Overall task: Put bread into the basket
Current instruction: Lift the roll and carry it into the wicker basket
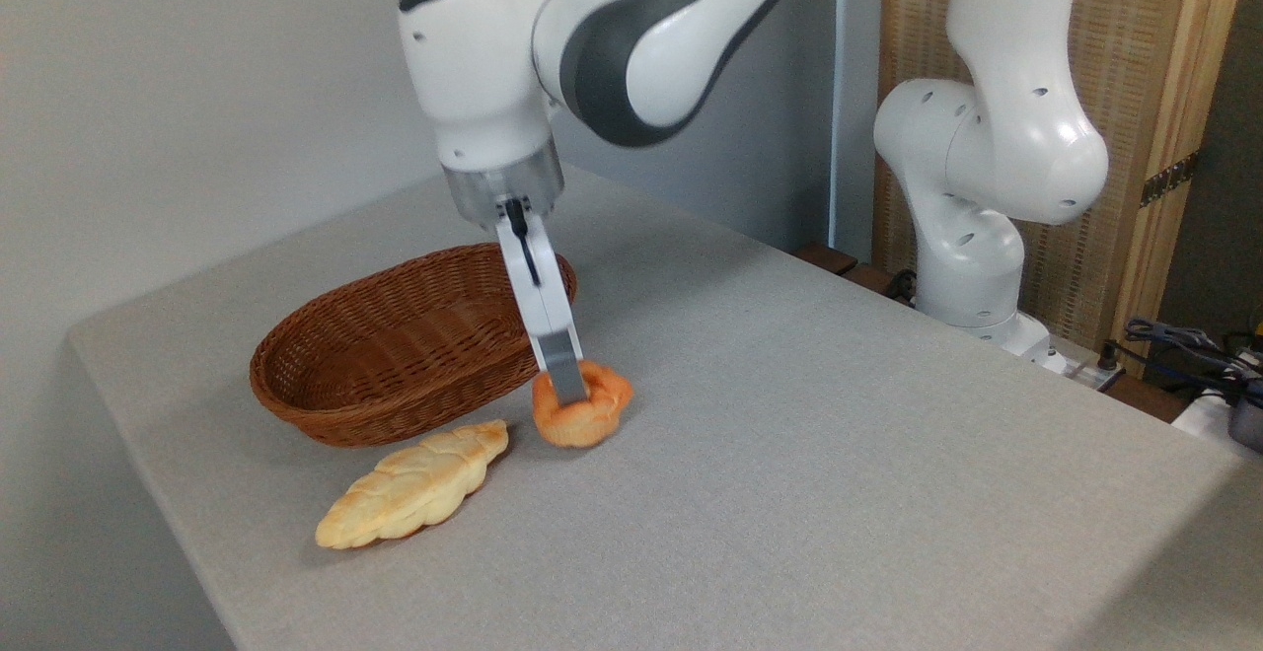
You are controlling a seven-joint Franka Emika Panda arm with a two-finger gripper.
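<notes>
My arm: reaches in from upper right, wrist bent straight down. My gripper (569, 387): seen edge-on, one grey-tipped finger (564, 373) visible, tips low by the table; jaw spacing hidden from here.

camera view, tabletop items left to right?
basket → braided loaf → bun, with the gripper down on it. The basket and loaf overlap in span; they are ordered by their centres.
</notes>
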